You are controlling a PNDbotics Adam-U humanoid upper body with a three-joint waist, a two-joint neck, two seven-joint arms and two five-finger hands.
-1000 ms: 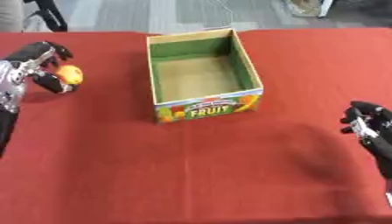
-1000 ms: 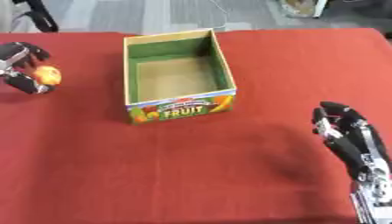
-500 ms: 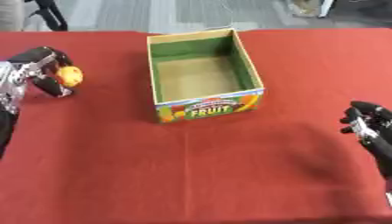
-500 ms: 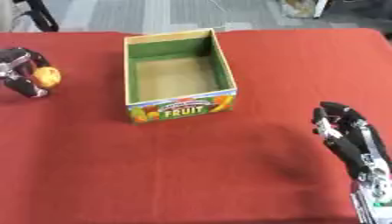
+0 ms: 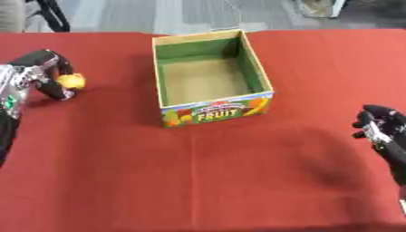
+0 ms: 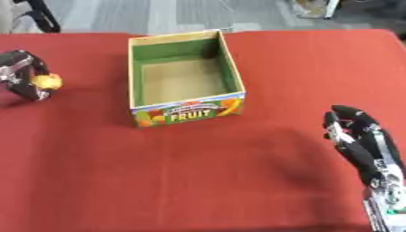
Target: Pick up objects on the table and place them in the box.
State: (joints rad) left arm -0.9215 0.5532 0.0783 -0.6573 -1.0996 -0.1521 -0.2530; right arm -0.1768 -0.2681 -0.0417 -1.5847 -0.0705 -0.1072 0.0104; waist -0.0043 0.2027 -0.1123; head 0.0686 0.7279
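Observation:
A small orange-yellow fruit (image 5: 72, 81) sits at the far left of the red table (image 5: 206, 172). My left hand (image 5: 38, 71) has its fingers and thumb curled round the fruit. The open cardboard box (image 5: 208, 77), green inside with a FRUIT label on its front, stands at the middle back with nothing in it. My right hand (image 6: 361, 141) rests at the lower right, fingers partly curled and holding nothing.
Grey floor lies beyond the table's far edge, with dark chair legs (image 5: 49, 13) at the back left. Bare red cloth stretches from the box to the table's near edge.
My left hand has shifted slightly toward the left with the fruit in its curled fingers. The right hand and the box have stayed where they were.

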